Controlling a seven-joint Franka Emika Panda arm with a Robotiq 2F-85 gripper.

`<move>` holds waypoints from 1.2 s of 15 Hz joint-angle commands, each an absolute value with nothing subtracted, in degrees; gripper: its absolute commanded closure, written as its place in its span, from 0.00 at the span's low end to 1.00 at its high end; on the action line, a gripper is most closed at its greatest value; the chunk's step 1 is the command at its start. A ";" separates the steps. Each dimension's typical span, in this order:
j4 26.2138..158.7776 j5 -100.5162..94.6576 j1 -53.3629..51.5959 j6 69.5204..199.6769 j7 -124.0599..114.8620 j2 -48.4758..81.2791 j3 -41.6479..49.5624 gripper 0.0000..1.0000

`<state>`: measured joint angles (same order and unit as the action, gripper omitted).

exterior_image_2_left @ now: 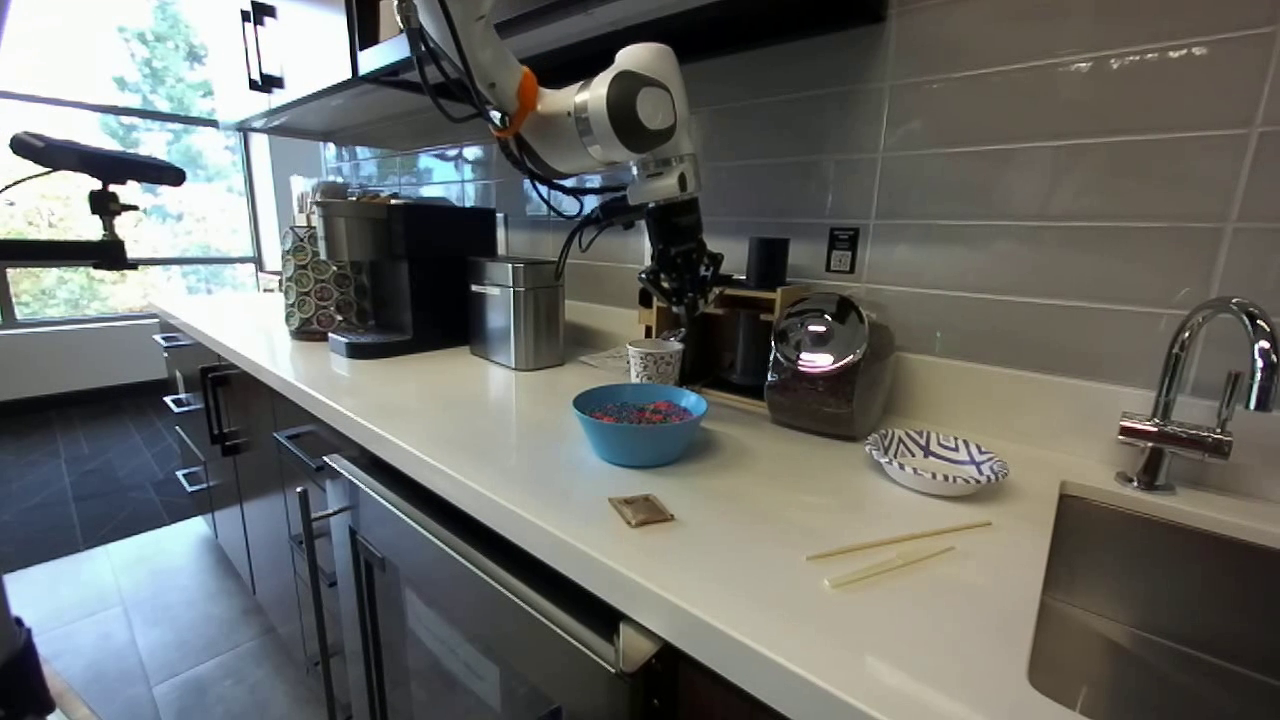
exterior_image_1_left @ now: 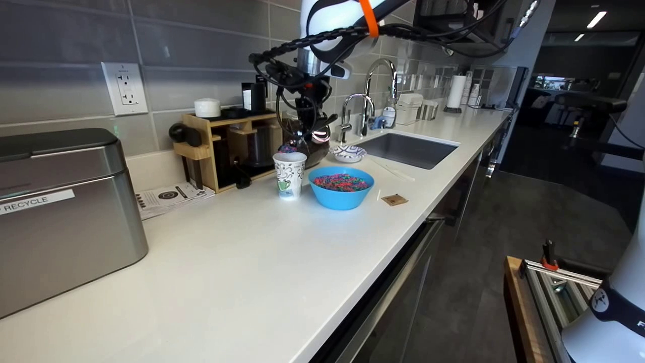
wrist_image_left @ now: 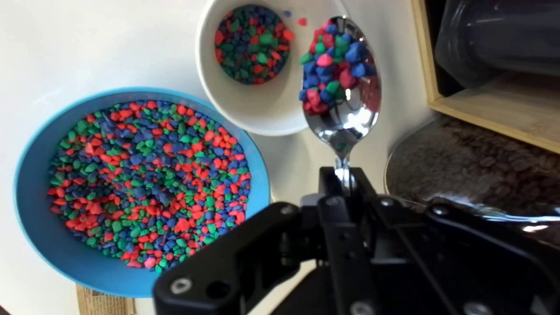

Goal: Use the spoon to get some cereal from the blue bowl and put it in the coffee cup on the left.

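Observation:
My gripper is shut on the handle of a metal spoon in the wrist view. The spoon is heaped with red, blue and green cereal bits, lying over one side of the paper coffee cup. The cup holds bits at its bottom, and a few cling to its inner wall. The cup stands upright in both exterior views, with the gripper above and beside it. The blue bowl of cereal stands beside the cup, also in both exterior views.
A bean jar and a wooden organizer stand close behind the cup. A small brown packet, a patterned paper bowl and thin sticks lie toward the sink. A steel recycle bin stands farther along.

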<state>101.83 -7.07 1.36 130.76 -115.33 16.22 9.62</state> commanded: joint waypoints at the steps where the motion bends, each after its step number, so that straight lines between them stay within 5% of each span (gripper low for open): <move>1: 108.05 -11.86 -0.29 135.20 -119.51 12.00 10.31 0.98; 18: 119.27 -38.75 -1.65 154.39 -142.03 7.40 11.69 0.98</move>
